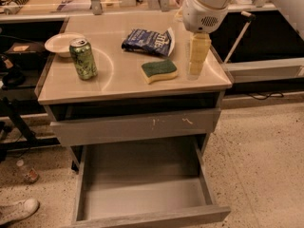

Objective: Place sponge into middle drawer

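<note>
Nearest the camera, the middle drawer point(142, 198) stands open at the bottom of the cabinet, its grey floor bare. Directly above it is 1 closed drawer front point(137, 127) with pale scratches. On the beige cabinet top point(118, 80), the sponge point(159, 71) lies green side up on the right half, near the front edge and outside the drawer. Just to its right, apart from it, the gripper point(199, 56) points straight down above the top's right edge; whether it is open or closed cannot be told. 1 green can point(83, 58) stands upright on the left. Behind the sponge lies a blue snack bag point(148, 41), and at the far left corner sits a white bowl point(61, 43).
</note>
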Robot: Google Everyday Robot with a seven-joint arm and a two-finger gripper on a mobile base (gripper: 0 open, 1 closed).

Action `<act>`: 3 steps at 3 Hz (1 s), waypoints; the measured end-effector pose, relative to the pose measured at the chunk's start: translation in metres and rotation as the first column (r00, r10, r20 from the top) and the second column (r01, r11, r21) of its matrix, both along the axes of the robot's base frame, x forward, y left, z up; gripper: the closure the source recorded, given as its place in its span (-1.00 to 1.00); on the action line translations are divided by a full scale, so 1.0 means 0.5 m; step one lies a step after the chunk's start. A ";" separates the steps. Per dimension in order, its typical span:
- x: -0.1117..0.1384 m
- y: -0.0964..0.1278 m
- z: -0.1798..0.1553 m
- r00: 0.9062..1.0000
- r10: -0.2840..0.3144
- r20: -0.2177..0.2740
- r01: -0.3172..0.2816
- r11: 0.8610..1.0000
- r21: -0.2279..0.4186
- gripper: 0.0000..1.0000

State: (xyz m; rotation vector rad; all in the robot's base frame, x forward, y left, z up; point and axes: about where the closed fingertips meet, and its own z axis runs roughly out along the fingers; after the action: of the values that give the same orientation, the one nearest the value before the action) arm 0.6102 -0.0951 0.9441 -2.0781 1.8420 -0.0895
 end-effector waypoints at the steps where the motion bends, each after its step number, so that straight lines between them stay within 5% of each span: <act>1: 0.019 0.014 -0.027 1.000 0.012 -0.006 -0.012 1.000 -0.018 -1.00; 3: 0.109 0.071 -0.070 0.997 0.071 -0.007 -0.071 0.997 -0.015 -1.00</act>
State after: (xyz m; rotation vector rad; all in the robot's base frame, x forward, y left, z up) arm 0.6645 -0.0594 0.9092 -2.1544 1.7748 -0.0789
